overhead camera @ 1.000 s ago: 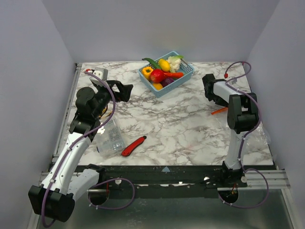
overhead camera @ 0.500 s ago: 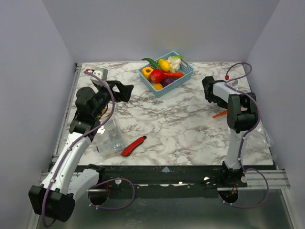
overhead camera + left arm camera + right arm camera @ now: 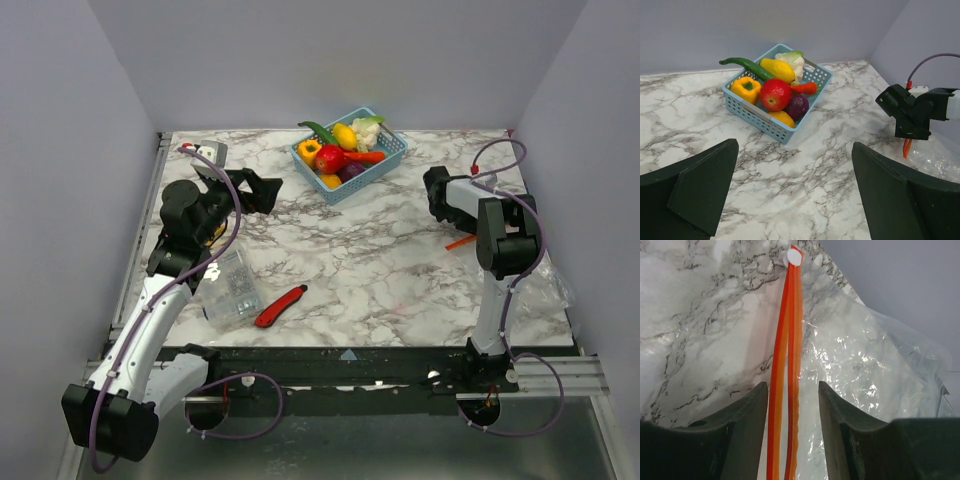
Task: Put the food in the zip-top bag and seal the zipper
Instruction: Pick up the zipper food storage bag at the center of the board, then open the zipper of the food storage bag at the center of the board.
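Limp, light and slippery, the clear thin plastic zip-top bag (image 3: 865,370) lies at the overhead view's right edge, best taken by its stiffer orange-red zipper strip (image 3: 787,365), which the right gripper (image 3: 792,386) straddles with parted fingers, while the left gripper (image 3: 794,145) gapes wide, empty.

No legible text, labels, brands, numbers on anything in view.

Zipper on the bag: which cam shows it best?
Right wrist: the zipper fills the frame lengthwise, white tab at its far end, running between the fingers of the right pincer. Top external shows a short orange dash by the right arm; left wrist, an orange sliver under that pincer.
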Action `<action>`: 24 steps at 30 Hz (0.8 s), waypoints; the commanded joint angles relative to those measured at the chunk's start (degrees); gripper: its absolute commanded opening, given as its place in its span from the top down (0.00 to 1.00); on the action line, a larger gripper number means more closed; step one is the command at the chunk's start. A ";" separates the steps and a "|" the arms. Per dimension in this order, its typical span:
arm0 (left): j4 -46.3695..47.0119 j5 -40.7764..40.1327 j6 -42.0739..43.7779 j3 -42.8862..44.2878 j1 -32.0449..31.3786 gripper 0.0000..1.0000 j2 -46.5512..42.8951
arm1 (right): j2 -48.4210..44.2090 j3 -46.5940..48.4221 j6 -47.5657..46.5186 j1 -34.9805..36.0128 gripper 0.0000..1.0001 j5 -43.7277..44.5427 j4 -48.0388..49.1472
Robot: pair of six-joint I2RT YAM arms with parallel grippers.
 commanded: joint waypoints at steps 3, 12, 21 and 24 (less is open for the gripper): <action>1.35 2.41 -1.16 1.85 0.55 0.01 0.56 | -2.68 -4.21 0.32 -0.07 0.71 -3.65 5.61; 1.37 2.93 -1.47 2.02 0.81 0.01 1.22 | -18.62 -14.92 -3.83 -0.07 1.00 -21.16 22.01; 1.44 4.54 -2.47 2.29 0.99 0.01 2.31 | -32.85 -22.03 -11.93 -0.06 1.00 -43.29 32.28; 1.44 5.61 -3.14 2.45 0.98 0.01 3.29 | -37.73 -25.45 -16.57 -0.12 1.00 -54.80 37.45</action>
